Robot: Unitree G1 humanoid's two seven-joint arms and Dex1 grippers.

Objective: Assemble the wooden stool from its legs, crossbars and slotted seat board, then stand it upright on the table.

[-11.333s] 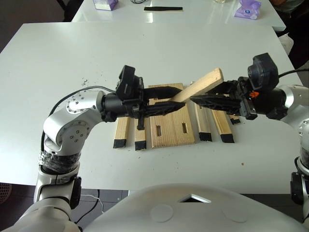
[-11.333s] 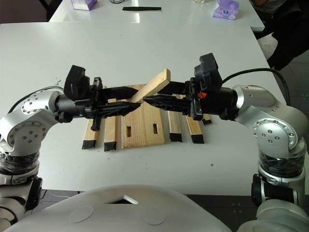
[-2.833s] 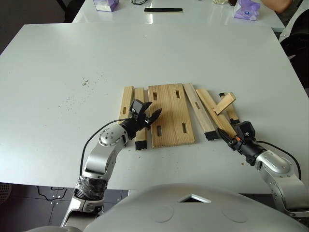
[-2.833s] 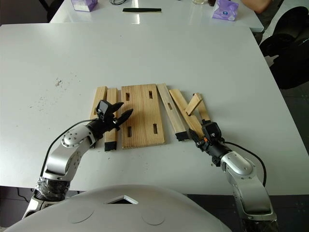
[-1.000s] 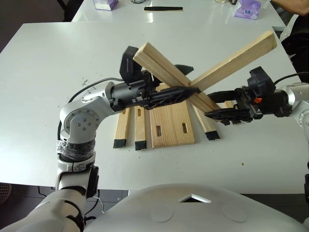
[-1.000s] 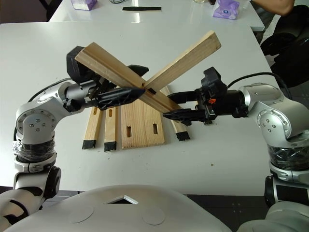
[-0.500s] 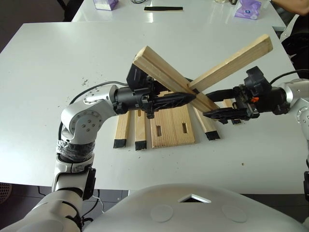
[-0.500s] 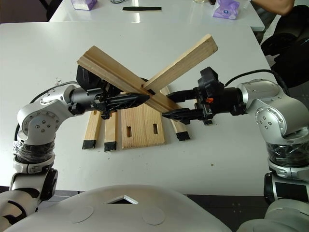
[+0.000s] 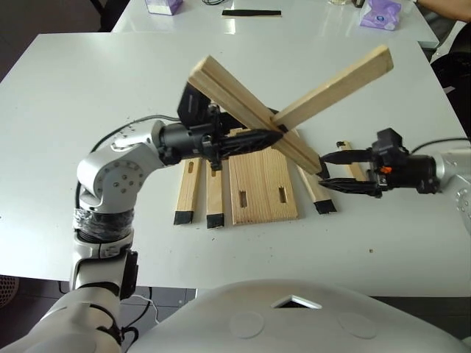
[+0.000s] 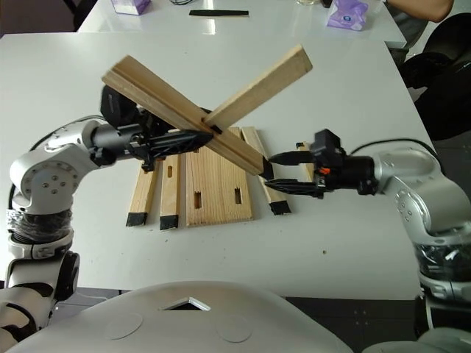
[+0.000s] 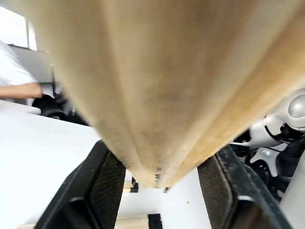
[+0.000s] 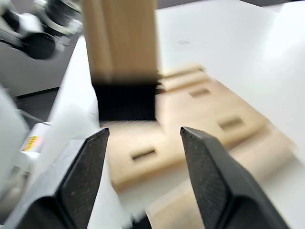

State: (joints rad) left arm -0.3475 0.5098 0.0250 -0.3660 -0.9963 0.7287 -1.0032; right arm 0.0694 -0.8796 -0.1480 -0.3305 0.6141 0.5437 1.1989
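My left gripper is shut on a wooden leg and holds it tilted above the table. A crossbar sticks out of the leg and rises to the right, so the two form a T. In the left wrist view the leg sits between both fingers. The leg's black-tipped lower end hangs just ahead of my right gripper, which is open and holds nothing. The slotted seat board lies flat below. Two legs lie to its left, and another leg to its right.
A short wooden piece lies on the table beside my right gripper. Small crumbs dot the white table at the left. A second table behind carries tissue packs and a black strip.
My right arm has drawn back to the right and lower, away from the leg's lower end. The left arm has shifted the leg and crossbar slightly left.
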